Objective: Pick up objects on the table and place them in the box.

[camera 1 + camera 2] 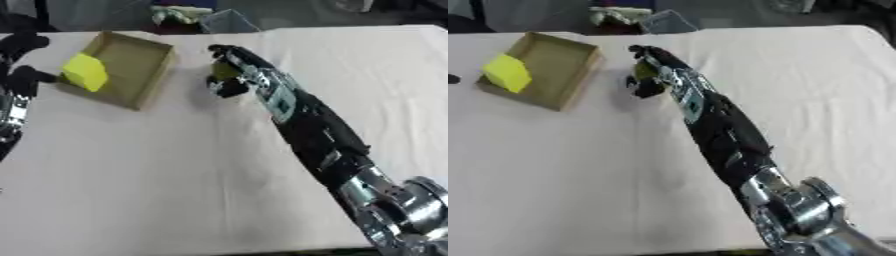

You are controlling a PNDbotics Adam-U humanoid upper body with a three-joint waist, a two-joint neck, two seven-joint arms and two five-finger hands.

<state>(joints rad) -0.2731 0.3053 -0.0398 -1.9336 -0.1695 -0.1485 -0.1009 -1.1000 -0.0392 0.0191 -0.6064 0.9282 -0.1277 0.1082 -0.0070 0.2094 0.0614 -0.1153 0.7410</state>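
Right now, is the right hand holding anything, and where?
Yes: the right hand is curled round a small yellow-green object, beside the box. Which part it grips is hidden.

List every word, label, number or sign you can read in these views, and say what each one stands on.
None can be read.
The cardboard box shows plain walls, no print.
The yellow block at its edge is a bare colour.
The pale panel on the right arm shows no legible marks.
The yellow-green object in the right hand is mostly hidden, no lettering visible.
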